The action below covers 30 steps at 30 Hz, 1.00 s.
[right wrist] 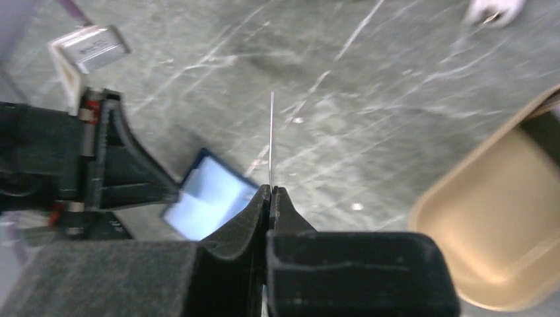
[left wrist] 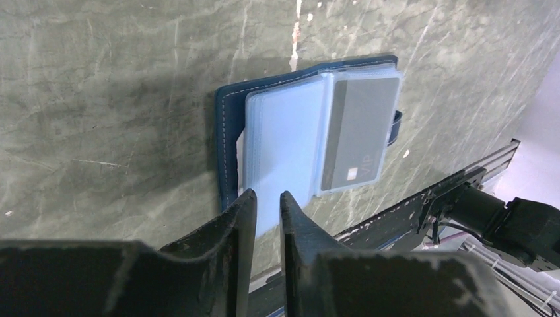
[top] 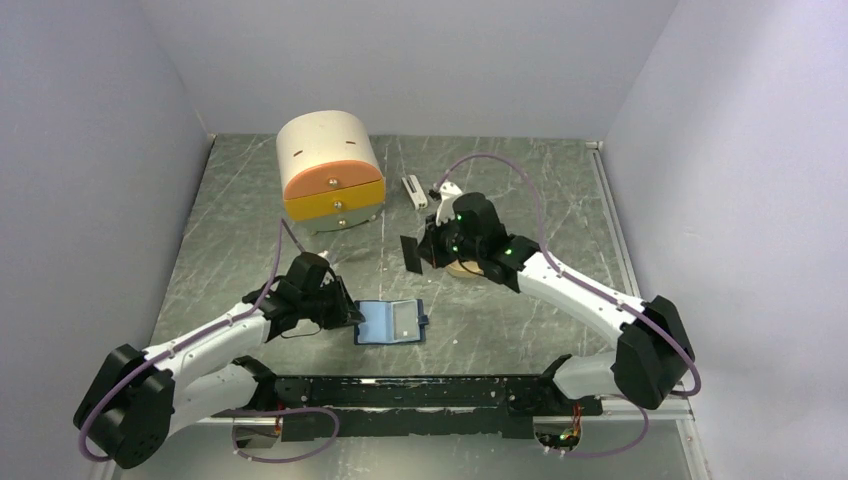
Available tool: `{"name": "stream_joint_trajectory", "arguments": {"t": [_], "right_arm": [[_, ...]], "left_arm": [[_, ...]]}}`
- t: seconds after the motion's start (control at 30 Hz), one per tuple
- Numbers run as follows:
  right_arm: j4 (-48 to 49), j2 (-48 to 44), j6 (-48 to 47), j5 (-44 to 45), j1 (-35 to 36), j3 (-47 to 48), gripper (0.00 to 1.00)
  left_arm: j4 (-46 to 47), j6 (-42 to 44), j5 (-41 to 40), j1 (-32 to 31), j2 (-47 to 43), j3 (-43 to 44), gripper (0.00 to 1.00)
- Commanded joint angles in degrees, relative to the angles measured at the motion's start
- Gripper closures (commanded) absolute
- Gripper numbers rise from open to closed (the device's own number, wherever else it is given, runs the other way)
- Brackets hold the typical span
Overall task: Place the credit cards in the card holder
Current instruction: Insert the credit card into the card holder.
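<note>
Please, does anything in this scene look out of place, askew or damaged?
Nothing stands out. The navy-blue folding card holder lies open and flat on the grey table, with a dark card straight in its sleeve. The right gripper holds a thin card.

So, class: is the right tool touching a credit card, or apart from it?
Touching. The right wrist view shows the credit card edge-on, its lower end pinched between the shut fingers of the right tool.

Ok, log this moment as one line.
left gripper: narrow gap, astride wallet sleeve | right gripper: shut on card | wallet: open flat
</note>
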Motion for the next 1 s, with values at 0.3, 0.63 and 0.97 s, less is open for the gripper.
{"name": "stream_joint_trajectory", "arguments": {"t": [0.3,0.63,0.97], "right_arm": [[20.01,7.85,27.28,-12.73,2.78,-14.96,1.00],[24.00,11.26,32.06,-10.75,3.77,-18.75,1.00],[25.57,13.71,33.61,-11.52,4.32,-19.67,1.00]], "left_arm": [[2.56,1.44,0.69,0.64,3.95,-2.61,0.85],[5.48,1.28,1.90,0.61,5.37,-4.03,0.86],[6.92,0.95,2.34,0.57,6.25,-5.10,0.86]]}}
